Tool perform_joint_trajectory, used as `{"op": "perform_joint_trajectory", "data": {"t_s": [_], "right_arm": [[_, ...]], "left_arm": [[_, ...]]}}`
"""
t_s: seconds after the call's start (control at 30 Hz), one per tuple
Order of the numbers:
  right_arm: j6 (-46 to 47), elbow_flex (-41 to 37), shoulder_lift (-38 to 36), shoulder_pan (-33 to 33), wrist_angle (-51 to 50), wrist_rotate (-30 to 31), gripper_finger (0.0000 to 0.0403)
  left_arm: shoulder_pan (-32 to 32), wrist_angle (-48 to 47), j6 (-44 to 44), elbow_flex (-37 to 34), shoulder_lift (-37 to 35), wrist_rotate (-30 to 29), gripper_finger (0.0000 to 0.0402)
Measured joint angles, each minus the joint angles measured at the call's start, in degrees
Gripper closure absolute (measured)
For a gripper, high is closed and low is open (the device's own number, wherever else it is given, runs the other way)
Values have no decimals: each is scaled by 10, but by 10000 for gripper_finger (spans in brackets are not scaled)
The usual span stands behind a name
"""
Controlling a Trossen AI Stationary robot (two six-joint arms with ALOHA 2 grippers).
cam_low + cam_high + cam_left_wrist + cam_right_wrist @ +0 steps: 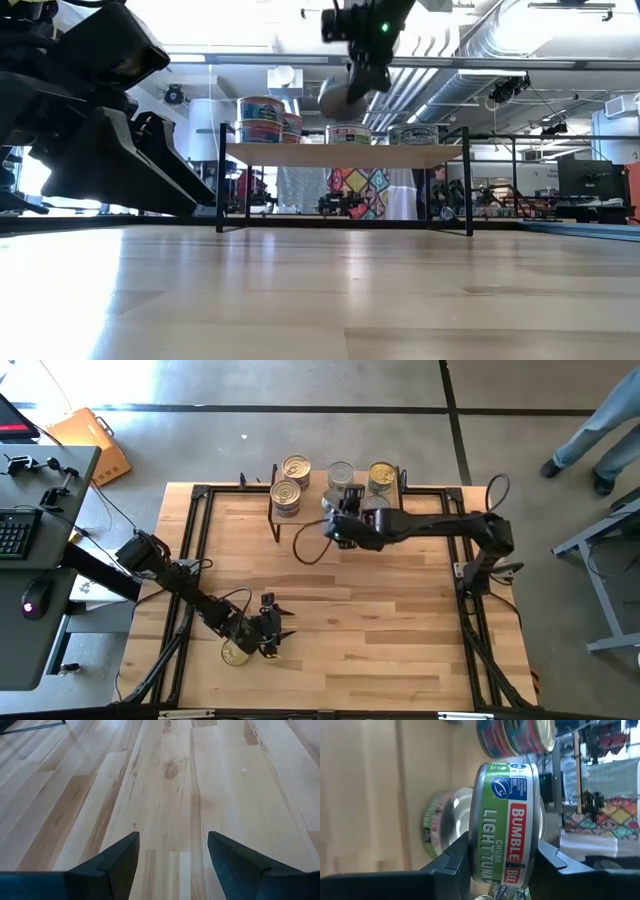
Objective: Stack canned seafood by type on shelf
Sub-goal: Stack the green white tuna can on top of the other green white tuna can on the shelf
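Right claw [502,857] grips a tuna tin [505,820], seemingly lid-up; left claw [172,852] gapes.

Right arm stretched across toward the far edge, its right gripper [345,520] raised, fingers [451,862] clamped either side of a load, left arm bent low near the front, left gripper [268,630] fingers [117,860] parted, empty

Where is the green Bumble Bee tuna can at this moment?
The green tuna can is held in the right tool, in the air above the shelf, over a silver-lidded can.
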Motion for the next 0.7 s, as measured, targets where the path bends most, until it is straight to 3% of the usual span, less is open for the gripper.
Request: {"op": "perform_joint_trajectory", "data": {"t_s": [0.3, 0.5, 0.7], "right_arm": [[15, 0, 11, -30, -10, -24, 281], [30, 0, 11, -30, -13, -47, 210], [32, 0, 11, -30, -22, -65, 189]], "left_arm": [[0, 0, 0, 0, 0, 0, 172], [0, 0, 0, 0, 0, 0, 172], [0, 0, 0, 0, 0, 0, 172]]}}
